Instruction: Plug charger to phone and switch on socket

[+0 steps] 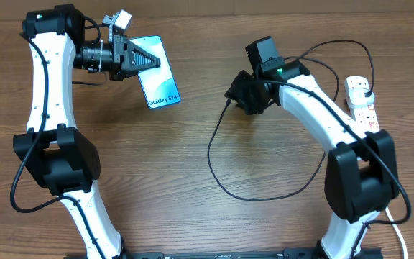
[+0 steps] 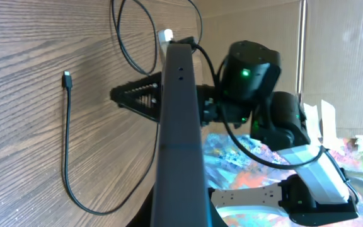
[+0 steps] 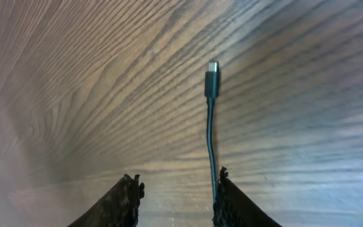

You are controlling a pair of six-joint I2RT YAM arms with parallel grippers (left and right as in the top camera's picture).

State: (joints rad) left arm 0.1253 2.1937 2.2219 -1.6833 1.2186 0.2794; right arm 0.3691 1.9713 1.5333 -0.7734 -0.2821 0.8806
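Note:
My left gripper is shut on the phone, gripping its far half and holding it off the table with its light-blue "Galaxy S24+" screen up. In the left wrist view the phone shows edge-on. The charger's black cable loops across the table. Its connector tip lies on the wood just left of my right gripper. In the right wrist view the right gripper is open, the tip lies ahead of it, and the cable runs along the right finger's inner side. The socket lies at the far right.
The charger's white plug sits in the socket's far end. The cable arcs behind the right arm. The socket's white cord runs down by the right arm's base. Cardboard lines the table's far edge.

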